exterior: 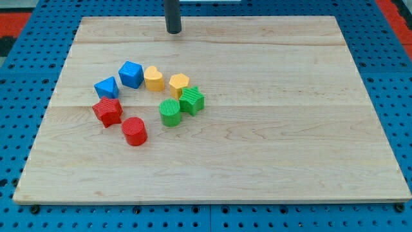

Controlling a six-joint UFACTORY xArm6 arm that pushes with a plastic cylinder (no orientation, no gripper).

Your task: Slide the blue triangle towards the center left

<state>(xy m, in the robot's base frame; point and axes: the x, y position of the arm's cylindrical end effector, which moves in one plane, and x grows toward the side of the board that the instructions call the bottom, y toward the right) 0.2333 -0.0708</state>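
Pale wooden tabletop (270, 142) on blue pegboard (26, 77). The tool is a plain dark rod with nothing to open or hold; my tip (174, 31) stands at the tabletop's 12 o'clock edge, well apart from all blocks. Blue triangular plastic block (106, 87) lies left of centre, just beside blue cube (131, 74) at its 2 o'clock and touching red star block (107, 111) at its 6 o'clock.

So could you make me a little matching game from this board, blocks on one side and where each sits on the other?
Things:
1. blue triangle
2. red cylinder
3. green star
4. my tip

Places:
A. lowest block in the cluster
B. near the board's top edge, apart from all blocks
C. view's right end of the cluster
D. just above the red star

Pairs: 1-D, 2-A, 3-C, 4-B
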